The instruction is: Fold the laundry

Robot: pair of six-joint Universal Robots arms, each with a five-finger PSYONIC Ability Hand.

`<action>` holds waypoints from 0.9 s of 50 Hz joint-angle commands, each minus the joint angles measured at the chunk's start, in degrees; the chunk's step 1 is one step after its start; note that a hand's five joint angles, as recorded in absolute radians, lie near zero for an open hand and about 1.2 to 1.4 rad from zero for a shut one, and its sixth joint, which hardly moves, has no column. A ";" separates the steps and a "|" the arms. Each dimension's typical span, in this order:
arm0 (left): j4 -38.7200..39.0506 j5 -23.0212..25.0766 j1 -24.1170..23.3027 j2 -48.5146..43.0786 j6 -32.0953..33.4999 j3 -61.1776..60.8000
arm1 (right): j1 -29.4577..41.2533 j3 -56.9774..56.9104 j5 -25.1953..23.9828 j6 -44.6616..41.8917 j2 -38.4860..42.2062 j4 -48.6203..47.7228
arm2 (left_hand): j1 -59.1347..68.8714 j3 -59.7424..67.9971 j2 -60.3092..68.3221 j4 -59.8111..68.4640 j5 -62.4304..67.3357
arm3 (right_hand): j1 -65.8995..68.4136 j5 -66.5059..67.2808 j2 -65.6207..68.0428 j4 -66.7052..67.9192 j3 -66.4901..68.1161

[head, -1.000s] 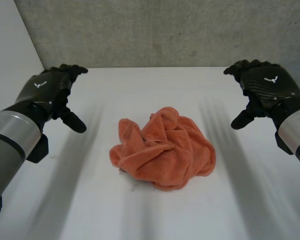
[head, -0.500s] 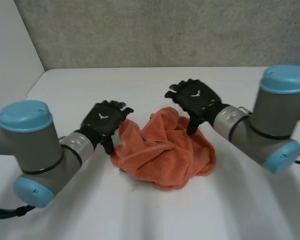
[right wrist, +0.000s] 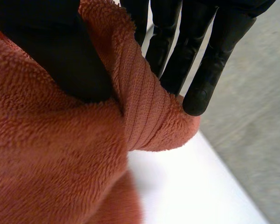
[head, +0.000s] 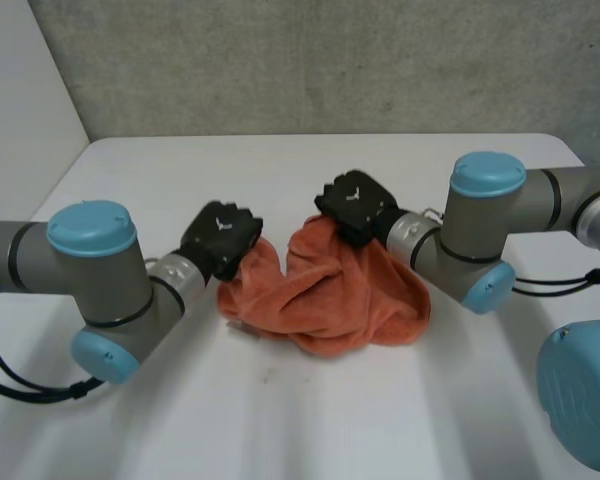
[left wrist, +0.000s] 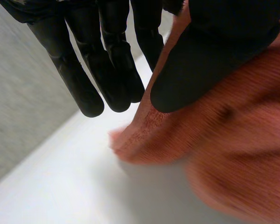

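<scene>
Left wrist view: what do you get closest to the lens?

You get the left hand (left wrist: 210, 51) with its thumb laid on a raised fold of the orange towel (left wrist: 233, 154) and its straight fingers (left wrist: 107, 60) against the fold's far side, so the cloth is pinched between them. A small corner pokes out below the fingertips, over the white table (left wrist: 60, 186).

And your right wrist view?

Much the same: the right hand (right wrist: 51, 56) has its thumb on the near face of the pile. A ribbed hem runs up between the thumb and the straight fingers (right wrist: 210, 65), which nip it.

What does the head view add for you?

The whole outline, where the wrist cameras give you the pinches. Bare table lies nearest you; beyond it the towel sits crumpled mid-table. The left hand holds its left edge, the right hand its far edge, the two hands near each other but apart. The left arm (head: 100, 290) and right arm (head: 480, 230) reach in low from either side, and a grey wall (head: 330, 60) stands behind.
</scene>
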 commanded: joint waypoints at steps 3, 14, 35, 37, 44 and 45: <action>12.13 -6.06 0.61 4.32 -0.28 6.99 | -0.14 -13.66 13.27 0.42 -1.64 -7.39 | 14.48 13.22 13.16 13.17 13.57 | 24.72 15.76 12.46 12.00 12.83; 20.76 -18.82 3.16 11.88 -0.90 9.66 | -1.02 4.45 25.57 7.90 -22.82 -23.83 | 14.48 13.22 13.16 13.17 13.57 | 24.72 15.76 12.46 12.00 12.83; 16.91 -19.00 2.28 22.51 -0.28 -29.01 | -13.50 52.88 18.28 0.69 -34.86 -15.48 | 14.48 13.22 13.16 13.17 13.57 | 24.72 15.76 12.46 12.00 12.83; 15.24 -19.00 1.93 23.39 -0.45 -30.33 | -15.68 55.15 17.49 -2.72 -35.39 -12.33 | 14.48 13.22 13.16 13.17 13.57 | 21.62 12.66 9.35 8.89 9.73; 7.23 -19.26 0.08 24.98 -1.07 -31.58 | -16.22 55.25 17.66 -4.59 -36.26 -9.16 | 14.48 13.22 13.16 13.17 13.57 | -29.80 -38.76 -42.06 -42.52 -41.68; 6.18 -19.26 0.08 24.98 -1.07 -31.66 | -16.13 54.90 17.49 -4.24 -37.40 -8.28 | 14.48 13.22 13.16 13.17 13.57 | -30.72 -39.68 -42.98 -43.44 -42.61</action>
